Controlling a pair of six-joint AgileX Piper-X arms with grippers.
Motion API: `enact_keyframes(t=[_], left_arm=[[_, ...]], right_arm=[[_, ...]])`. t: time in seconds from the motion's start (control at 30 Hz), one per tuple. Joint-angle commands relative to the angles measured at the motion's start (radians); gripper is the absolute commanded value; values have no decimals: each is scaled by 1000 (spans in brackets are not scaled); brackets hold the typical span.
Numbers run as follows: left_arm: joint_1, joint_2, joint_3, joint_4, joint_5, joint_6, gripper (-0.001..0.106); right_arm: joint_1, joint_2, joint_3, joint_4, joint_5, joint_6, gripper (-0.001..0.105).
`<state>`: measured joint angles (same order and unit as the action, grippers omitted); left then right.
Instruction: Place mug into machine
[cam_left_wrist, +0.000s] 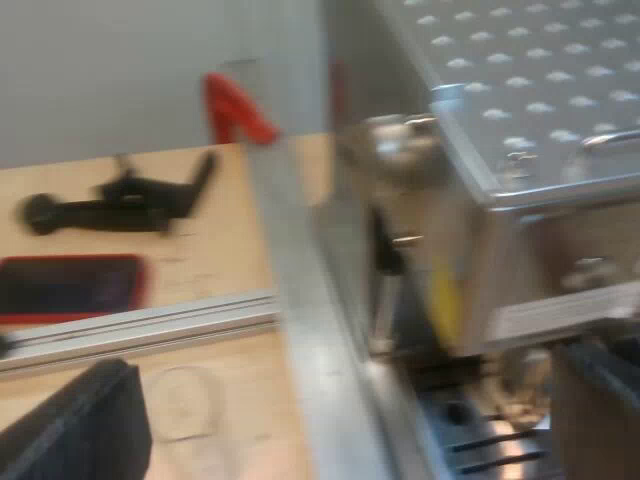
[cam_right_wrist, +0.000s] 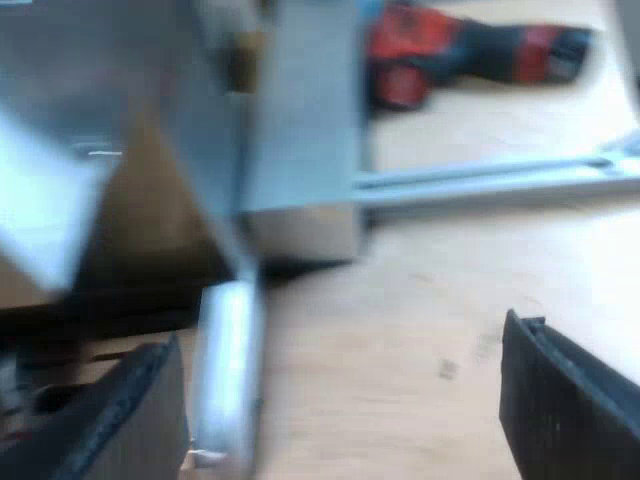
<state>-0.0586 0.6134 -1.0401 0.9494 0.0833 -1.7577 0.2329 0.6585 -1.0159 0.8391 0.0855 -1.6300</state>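
Tabletop (cam_left_wrist: 225, 255) of pale wood, left wrist view. A black tool (cam_left_wrist: 110, 205) lies flat on it, well apart from the espresso machine (cam_left_wrist: 530, 90). Near the tool lies a dark flat slab (cam_left_wrist: 70, 285) with a red rim. An aluminium rail (cam_left_wrist: 140, 328) crosses the wood between the slab and the left gripper (cam_left_wrist: 345, 365). The near finger (cam_left_wrist: 85, 425) is black. A faint round outline (cam_left_wrist: 180, 400) on the wood sits just beside it; cannot tell what it is. A red wedge-shaped piece (cam_left_wrist: 235, 110) stands beyond the table edge, near the machine's corner. The machine has a dimpled metal top and a slotted drip grille (cam_left_wrist: 490, 445) at its front. By the grille is the dark second finger over a tan blur (cam_left_wrist: 590, 420); cannot tell whether that is the mug or a finger pad. The fingers are wide apart, with wood and the machine's corner seen between them: released.

Right wrist view: the right gripper (cam_right_wrist: 338, 330) is over bare wood, next to the machine's body. Its fingers (cam_right_wrist: 570, 395) are far apart with nothing between them: released. A bright metal post (cam_right_wrist: 225, 370) is just beside one finger. A red-and-black power drill (cam_right_wrist: 470, 50) lies beyond the rail, well apart from the gripper.
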Motion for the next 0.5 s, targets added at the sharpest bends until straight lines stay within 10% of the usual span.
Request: enact_keyframes(t=[0.03, 0.5], left_arm=[[0, -37, -8, 28, -133, 13, 82], [0, -336, 63, 153, -185, 4, 82]], right_arm=[[-99, -59, 20, 18, -69, -26, 67], [-184, -322, 65, 142, -85, -110, 67]])
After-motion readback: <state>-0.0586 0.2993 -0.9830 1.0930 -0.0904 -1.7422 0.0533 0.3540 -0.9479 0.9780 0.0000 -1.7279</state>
